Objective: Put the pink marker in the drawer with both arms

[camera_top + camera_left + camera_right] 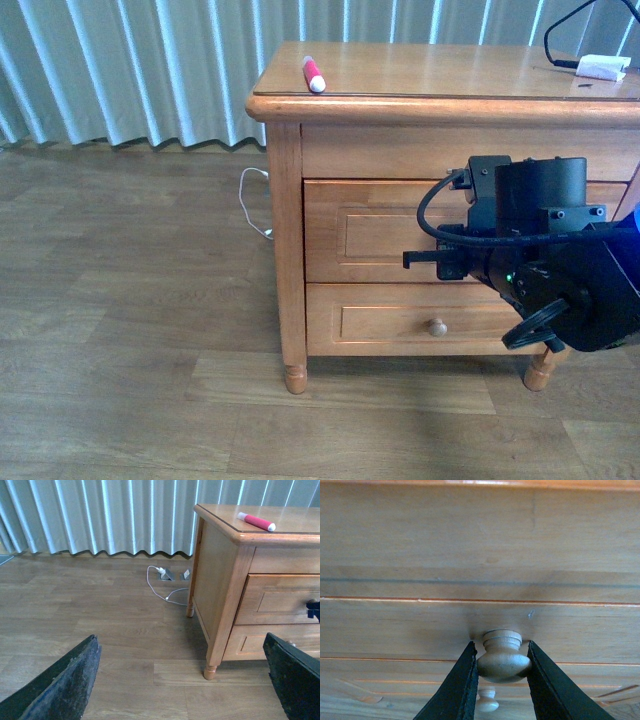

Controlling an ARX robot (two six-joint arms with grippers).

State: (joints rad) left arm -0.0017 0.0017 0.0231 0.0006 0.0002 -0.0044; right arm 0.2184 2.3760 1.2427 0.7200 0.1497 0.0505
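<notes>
The pink marker (314,74) lies on the nightstand's top near its left front corner; it also shows in the left wrist view (256,521). The upper drawer (370,232) is closed. My right gripper (501,662) is shut on that drawer's pale round knob (503,657), one finger on each side. In the front view the right arm (545,265) covers the knob. My left gripper (182,680) is open and empty, held high and back in front of the nightstand, out of the front view.
The lower drawer's knob (437,327) sits below the arm. A white plug with black cable (603,67) lies at the top's right rear. A white cable (162,587) runs on the floor by the curtain (130,70). Nightstand leg (210,670).
</notes>
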